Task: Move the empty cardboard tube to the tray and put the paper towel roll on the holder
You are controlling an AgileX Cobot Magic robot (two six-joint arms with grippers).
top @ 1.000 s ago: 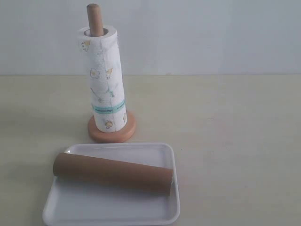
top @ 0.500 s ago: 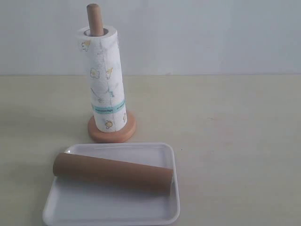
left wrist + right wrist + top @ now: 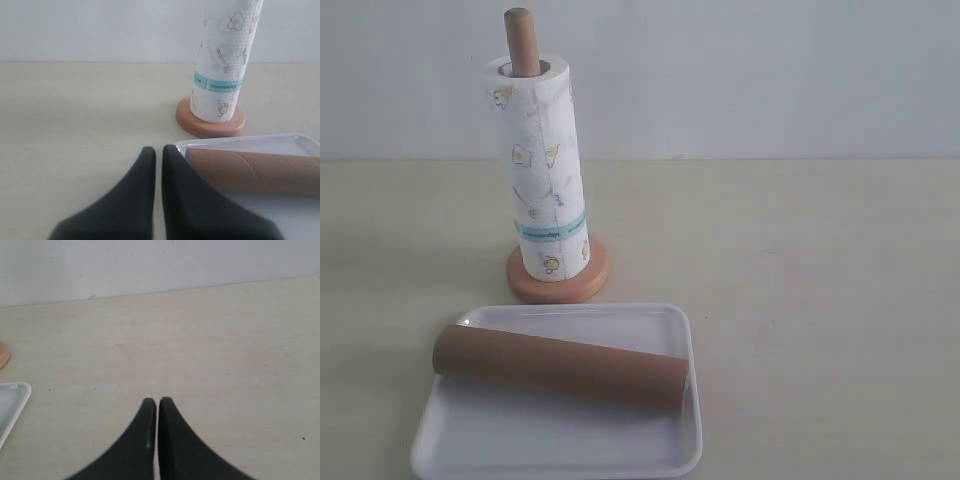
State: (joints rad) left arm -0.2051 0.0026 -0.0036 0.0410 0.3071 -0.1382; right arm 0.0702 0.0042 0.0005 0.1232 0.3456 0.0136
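The long brown hollow cardboard tube [image 3: 560,368] lies on its side, slightly slanted, across the flat white rectangular plastic tray [image 3: 550,440]. Just behind the tray, the thick white printed paper towel roll [image 3: 542,170] stands upright on the light wooden holder [image 3: 560,290]; none of these differs in position from the earlier exterior frames. The left gripper [image 3: 158,152] is clenched on nothing beside the tray's corner, and the right gripper [image 3: 158,402] is likewise clenched and empty over the beige tabletop [image 3: 800,280].
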